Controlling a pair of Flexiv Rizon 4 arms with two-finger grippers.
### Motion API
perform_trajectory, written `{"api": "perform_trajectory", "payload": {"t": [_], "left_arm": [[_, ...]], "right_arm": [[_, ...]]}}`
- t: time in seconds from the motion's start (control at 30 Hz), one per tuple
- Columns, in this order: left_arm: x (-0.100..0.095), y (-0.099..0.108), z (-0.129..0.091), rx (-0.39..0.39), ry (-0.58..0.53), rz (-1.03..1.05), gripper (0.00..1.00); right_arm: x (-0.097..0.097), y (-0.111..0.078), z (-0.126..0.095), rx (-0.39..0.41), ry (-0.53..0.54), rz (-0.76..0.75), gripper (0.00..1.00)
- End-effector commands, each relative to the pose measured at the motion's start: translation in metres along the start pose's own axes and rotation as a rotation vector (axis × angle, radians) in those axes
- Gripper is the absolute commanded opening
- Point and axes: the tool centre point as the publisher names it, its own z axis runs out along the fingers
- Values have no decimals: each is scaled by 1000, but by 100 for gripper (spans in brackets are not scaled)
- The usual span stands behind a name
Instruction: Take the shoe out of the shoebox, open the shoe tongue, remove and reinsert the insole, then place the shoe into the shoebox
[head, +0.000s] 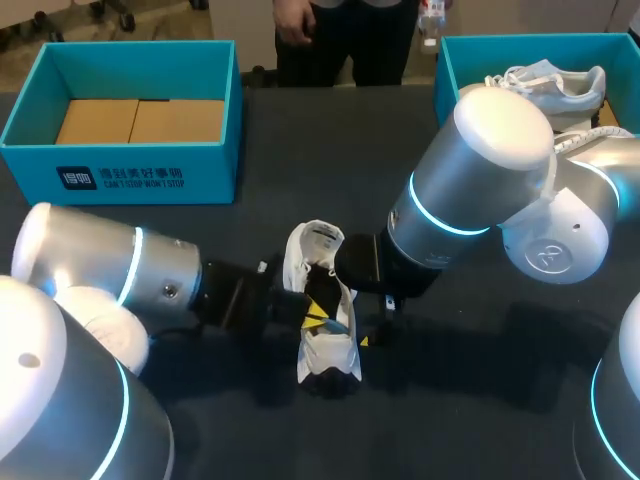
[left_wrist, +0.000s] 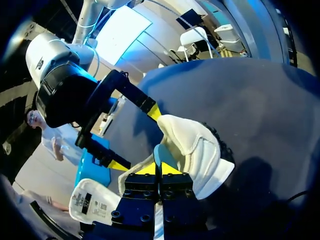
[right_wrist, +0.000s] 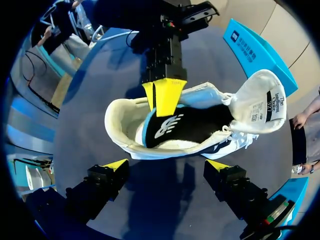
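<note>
1. The shoe (head: 328, 355) is out of any box, on the dark table (head: 300, 150) near its middle, between the two arms.
2. Its tongue (head: 318, 240) is folded back at the far end, with the label showing.
3. The black insole (right_wrist: 175, 127), which has a blue edge, sits inside the shoe.
4. The left gripper (head: 315, 312) comes in from the left. Its fingers are pinched together over the shoe's side rim, one yellow tip inside and one outside. I cannot tell whether the insole's edge is caught too.
5. The right gripper (right_wrist: 167, 167) is just to the right of the shoe, with its fingers spread wide. The shoe lies ahead of the tips, not between them.
6. The left shoebox (head: 130, 175) stands at the far left, well apart from the shoe.
7. The right shoebox (head: 450, 60) stands at the far right and holds a second shoe (head: 550, 80).
</note>
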Motion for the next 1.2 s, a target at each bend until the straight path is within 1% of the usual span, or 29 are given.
{"api": "perform_trajectory", "payload": {"t": [0.03,0.13,0.23,0.33,0.4,0.47,0.5,0.57,0.6,0.63,0.67,0.7,0.73,0.77,0.83,0.87,0.9,1.17,1.2], "left_arm": [[-6,-6,-13,-6,37,13,40],[-8,-9,-22,-10,38,18,39],[-9,-11,-29,-15,53,23,33],[-11,-13,-35,-10,75,28,31],[-13,-15,-39,1,100,31,30],[-14,-16,-42,7,125,41,28],[-15,-17,-43,2,141,51,28],[-17,-18,-46,7,170,67,27],[-19,-18,-47,4,187,78,27],[-21,-18,-48,2,205,90,25],[-21,-18,-48,2,205,90,25],[-24,-19,-49,0,226,103,26],[-27,-19,-51,9,262,119,26],[-30,-19,-52,11,284,129,27],[-33,-19,-53,22,328,146,27],[-36,-19,-53,20,344,153,25],[-37,-18,-53,25,366,162,24],[-47,-23,-57,39,556,260,18],[-48,-23,-57,38,565,267,18]], "right_arm": [[1,0,1,-1,-2,0,100],[1,0,1,-1,-2,0,100],[1,0,1,-1,-2,0,100],[-3,-7,-12,-7,-3,-7,100],[-6,-12,-20,-29,0,-25,100],[-9,-20,-28,-22,9,-27,100],[-10,-25,-31,-47,13,-44,100],[-13,-34,-39,-23,24,-42,100],[-14,-39,-42,-44,30,-58,100],[-15,-45,-46,-47,27,-50,100],[-15,-45,-46,-47,27,-50,100],[-17,-54,-51,-48,45,-67,100],[-19,-64,-58,-22,43,-45,100],[-20,-70,-62,0,50,-55,100],[-23,-81,-70,-12,49,-72,100],[-25,-89,-74,-24,71,-81,100],[-25,-92,-75,-28,92,-94,100],[-25,-92,-75,-28,92,-94,100],[-25,-92,-75,-28,92,-94,100]]}}
